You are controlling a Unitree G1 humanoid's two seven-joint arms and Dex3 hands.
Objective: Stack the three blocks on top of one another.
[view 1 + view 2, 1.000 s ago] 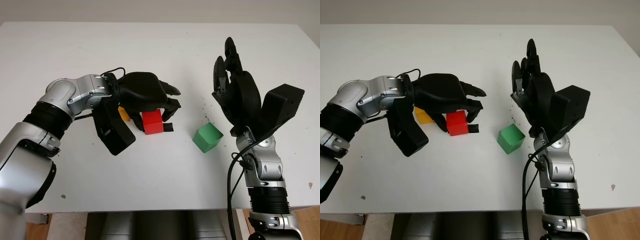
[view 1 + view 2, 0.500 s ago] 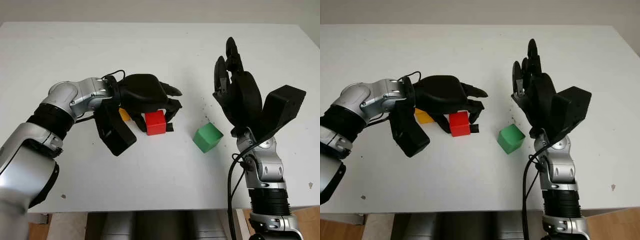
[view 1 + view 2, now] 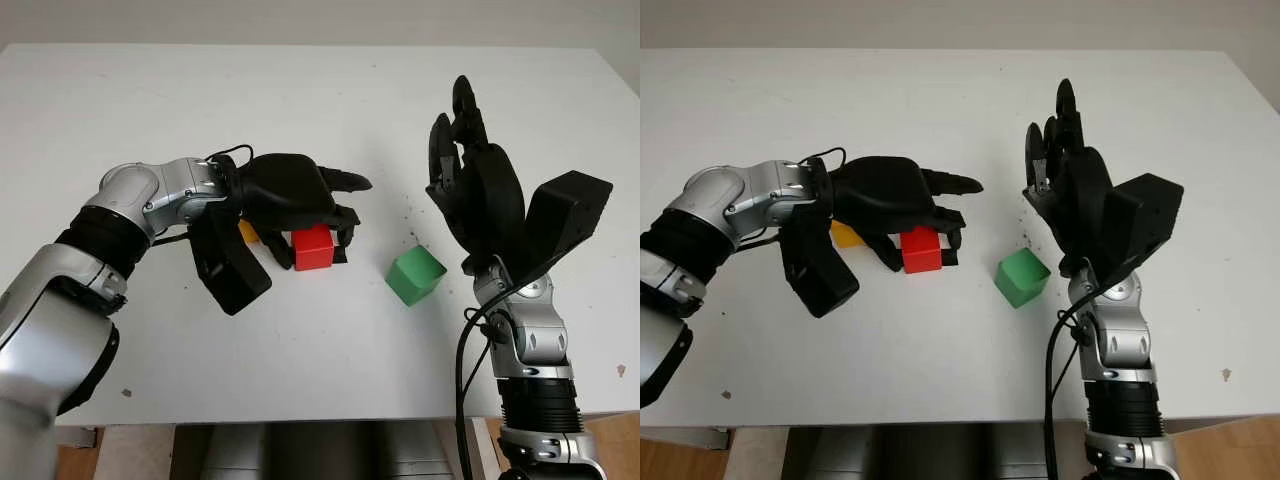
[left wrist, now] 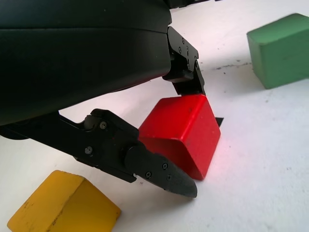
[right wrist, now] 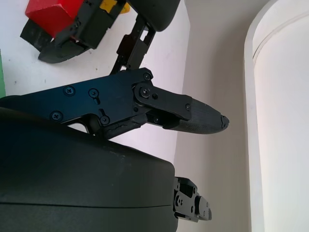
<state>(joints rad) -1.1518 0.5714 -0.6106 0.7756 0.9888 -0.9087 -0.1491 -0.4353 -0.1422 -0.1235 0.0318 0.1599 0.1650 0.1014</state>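
Red and hard-edged, the red block (image 3: 313,247) sits on the white table (image 3: 320,110) under the left hand (image 3: 290,195), whose fingers (image 4: 161,171) curl around two opposite faces and are opening to let go of it; whether it has left the surface I cannot tell. It looks rigid, light and smooth-faced, so a squeeze on flat opposite sides, kept square, should hold it without slipping. The yellow block (image 3: 846,235) lies just beside it, partly under the left arm, and the green block (image 3: 416,275) stands apart toward the right hand (image 3: 475,190), which is raised above the table, open and holding nothing. No containers are present; none of the blocks is stacked yet.
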